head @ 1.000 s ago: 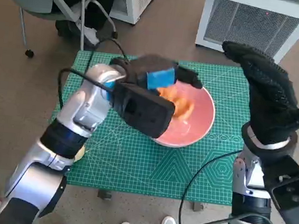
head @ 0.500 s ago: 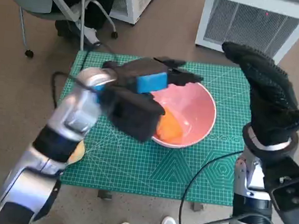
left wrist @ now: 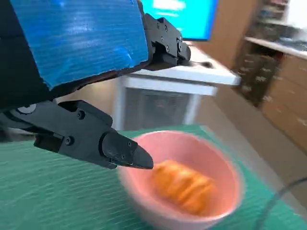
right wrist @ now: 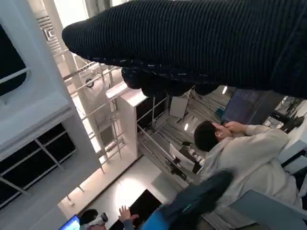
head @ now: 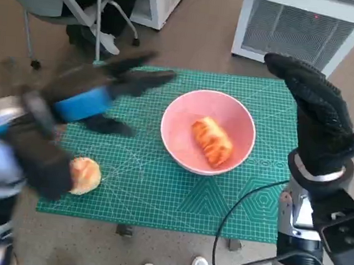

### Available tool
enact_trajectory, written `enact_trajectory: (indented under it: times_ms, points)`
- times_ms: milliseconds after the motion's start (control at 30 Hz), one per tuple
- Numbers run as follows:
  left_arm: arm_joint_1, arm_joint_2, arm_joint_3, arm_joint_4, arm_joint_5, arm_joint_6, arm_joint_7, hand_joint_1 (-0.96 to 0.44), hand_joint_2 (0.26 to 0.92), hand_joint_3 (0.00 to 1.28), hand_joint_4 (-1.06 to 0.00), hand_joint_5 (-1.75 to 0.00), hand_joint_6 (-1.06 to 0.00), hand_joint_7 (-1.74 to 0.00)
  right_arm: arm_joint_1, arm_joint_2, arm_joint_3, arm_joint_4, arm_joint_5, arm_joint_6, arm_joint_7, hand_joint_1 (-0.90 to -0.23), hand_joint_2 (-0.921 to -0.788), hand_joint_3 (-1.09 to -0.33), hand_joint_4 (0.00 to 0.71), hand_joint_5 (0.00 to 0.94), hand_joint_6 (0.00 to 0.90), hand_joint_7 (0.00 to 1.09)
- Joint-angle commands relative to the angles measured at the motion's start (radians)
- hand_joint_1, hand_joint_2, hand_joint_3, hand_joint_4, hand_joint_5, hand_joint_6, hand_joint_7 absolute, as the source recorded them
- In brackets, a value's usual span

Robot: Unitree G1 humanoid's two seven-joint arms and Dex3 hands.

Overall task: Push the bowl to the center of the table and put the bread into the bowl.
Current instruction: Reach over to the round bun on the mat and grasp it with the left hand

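Golden-orange bread (head: 212, 141) lies in the round pink bowl (head: 241, 152); blue-taped left hand (head: 109, 88) and black-gloved right hand (head: 317, 111) spread wide, empty

The black, hard-shelled left hand (head: 99, 97) carries a broad patch of bright blue tape across its back (small screws dot its fingers (left wrist: 86, 136) in the wrist view). The right hand (head: 320, 115) wears a ribbed black knitted glove above a silver wrist ring, a pale grey forearm (head: 298, 244) and trailing black cables (head: 245, 205).
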Motion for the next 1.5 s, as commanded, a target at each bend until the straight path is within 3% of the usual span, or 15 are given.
enact_trajectory:
  times_ms: [33,200,400,633,1100,1267,1433,1500]
  points:
    - [0.134,0.085,0.09,-0.077,-0.035,0.011,-0.033,-0.26,0.85,0.0,-0.15,-0.02,-0.32,-0.04,0.011,-0.003,0.006,0.006,-0.01,0.009,-0.005,-0.604,-0.921,-0.787,-0.001,0.585,-0.001,0.79]
    - [0.299,0.149,0.173,-0.131,-0.03,0.024,-0.063,-0.24,0.841,0.01,-0.17,-0.01,-0.34,-0.04,0.005,0.0,0.01,0.016,-0.003,0.008,-0.001,-0.611,-0.921,-0.785,-0.001,0.585,-0.001,0.79]
    - [0.427,0.173,0.218,-0.164,-0.017,0.04,-0.065,-0.25,0.843,0.01,-0.18,-0.01,-0.34,-0.03,-0.001,0.0,0.012,0.027,0.009,0.01,0.006,-0.616,-0.921,-0.783,-0.001,0.583,-0.001,0.79]
    - [0.522,0.164,0.203,-0.169,0.022,0.082,-0.048,-0.27,0.849,0.01,-0.19,-0.01,-0.34,-0.02,-0.012,0.003,0.021,0.036,0.022,0.019,0.014,-0.61,-0.921,-0.778,-0.001,0.573,-0.001,0.79]
    - [0.486,0.098,0.034,-0.003,0.057,0.081,0.004,-0.24,0.848,0.0,-0.25,-0.02,-0.38,-0.03,-0.021,-0.003,0.025,0.044,0.065,0.042,0.056,-0.596,-0.921,-0.776,-0.001,0.564,-0.001,0.78]
    - [0.445,0.067,-0.021,0.087,0.077,0.061,0.038,-0.21,0.846,0.0,-0.36,-0.05,-0.44,-0.06,-0.019,-0.003,0.025,0.035,0.073,0.05,0.068,-0.595,-0.921,-0.781,-0.001,0.565,-0.001,0.78]
    - [0.405,0.035,-0.076,0.184,0.138,0.015,0.114,-0.15,0.861,0.01,-0.53,-0.11,-0.56,-0.12,-0.016,-0.005,0.024,0.028,0.079,0.054,0.077,-0.597,-0.921,-0.784,-0.001,0.566,-0.001,0.78]
    - [0.395,0.027,-0.087,0.214,0.15,-0.002,0.137,-0.12,0.88,0.0,-0.6,-0.14,-0.57,-0.26,-0.016,-0.005,0.023,0.027,0.081,0.054,0.079,-0.597,-0.921,-0.784,-0.001,0.567,-0.001,0.78]
